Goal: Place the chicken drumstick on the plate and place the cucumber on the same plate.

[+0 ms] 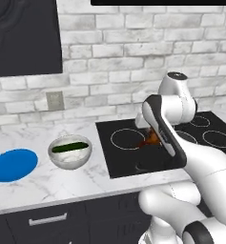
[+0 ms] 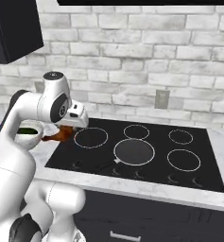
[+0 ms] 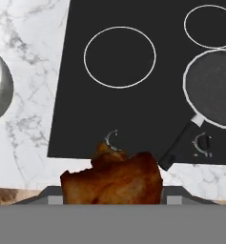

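No brand names or readable writing anywhere that I can spot, just plain surfaces and some little curled knob marks printed along the front of the black cooktop (image 2: 137, 151). The gripper (image 2: 61, 133) is clamped on the chicken drumstick (image 3: 113, 178), holding it up in the air above the left front part of the cooktop; in the hand view the reddish-brown meat sits right between the fingertips. The cucumber (image 1: 69, 147) is lying inside the grey-white marbled bowl (image 1: 69, 152) on the marble counter (image 1: 43, 183), just left of the cooktop. The blue plate (image 1: 12, 165) is further left on the same counter, near the bowl but not touching it, with nothing on it. A dark frying pan (image 3: 214, 88) sits on a front burner ring, handle pointing toward the counter edge. So the bowl stands between the drumstick and the plate. Behind it all there's a whitish brick wall (image 1: 114, 57) with an outlet plate (image 1: 55, 100).
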{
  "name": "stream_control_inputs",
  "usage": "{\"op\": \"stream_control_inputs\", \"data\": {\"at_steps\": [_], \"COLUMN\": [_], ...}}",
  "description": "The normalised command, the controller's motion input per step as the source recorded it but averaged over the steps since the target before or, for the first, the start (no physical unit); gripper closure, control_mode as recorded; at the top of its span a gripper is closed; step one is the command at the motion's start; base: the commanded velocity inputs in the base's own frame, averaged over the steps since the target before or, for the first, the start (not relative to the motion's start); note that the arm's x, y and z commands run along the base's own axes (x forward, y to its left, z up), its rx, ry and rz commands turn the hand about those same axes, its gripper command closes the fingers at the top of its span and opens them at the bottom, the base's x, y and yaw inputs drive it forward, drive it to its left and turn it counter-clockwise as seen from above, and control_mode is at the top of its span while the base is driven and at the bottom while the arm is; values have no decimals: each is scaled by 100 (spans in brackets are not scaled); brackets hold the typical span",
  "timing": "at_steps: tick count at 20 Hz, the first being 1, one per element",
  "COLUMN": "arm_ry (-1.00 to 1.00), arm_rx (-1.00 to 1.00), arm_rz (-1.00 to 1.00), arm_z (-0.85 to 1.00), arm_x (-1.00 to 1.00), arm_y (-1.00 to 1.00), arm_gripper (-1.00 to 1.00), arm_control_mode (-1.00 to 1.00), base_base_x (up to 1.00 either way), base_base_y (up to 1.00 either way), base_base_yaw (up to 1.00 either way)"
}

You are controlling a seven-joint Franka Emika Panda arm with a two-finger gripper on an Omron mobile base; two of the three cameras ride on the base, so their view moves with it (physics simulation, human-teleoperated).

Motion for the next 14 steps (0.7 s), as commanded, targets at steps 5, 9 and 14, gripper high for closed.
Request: {"op": "stream_control_inputs", "data": {"at_steps": [5,9,14], "arm_ry": [0,0,0], "arm_rx": [0,0,0], "arm_rz": [0,0,0], "arm_z": [0,0,0], "arm_x": [0,0,0], "arm_y": [0,0,0], "arm_gripper": [100,100,100], "arm_control_mode": [100,100,100], "base_base_x": [-54,-22,15], "base_base_y": [99,100,93], "base_base_yaw": [-2,0,0]}}
